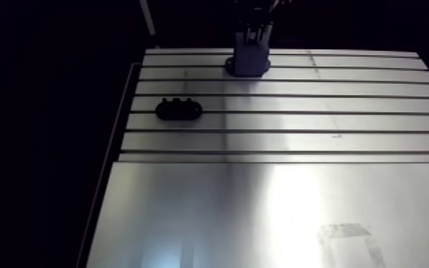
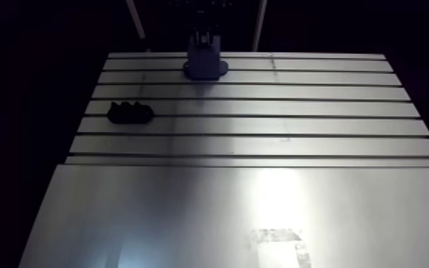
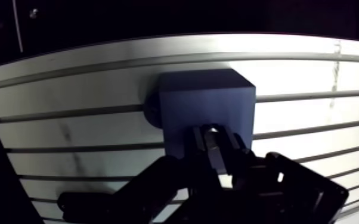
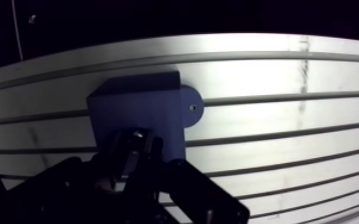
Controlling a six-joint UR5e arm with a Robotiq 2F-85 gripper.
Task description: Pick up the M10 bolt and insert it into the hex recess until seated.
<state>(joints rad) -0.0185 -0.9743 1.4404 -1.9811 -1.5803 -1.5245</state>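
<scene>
Though its dark fingers crowd the wrist view, the gripper [image 3: 213, 138] is clenched on a small glinting piece, the M10 bolt [image 3: 212, 128]. Only the bolt's bright tip shows, right at the top face of the blue block [image 3: 206, 98]. The hex recess is hidden behind the fingers, so seating cannot be told. Well apart on the slotted table [image 1: 281, 207] lies a black holder [image 1: 179, 109] with three bumps, its contents too dim to make out.
</scene>
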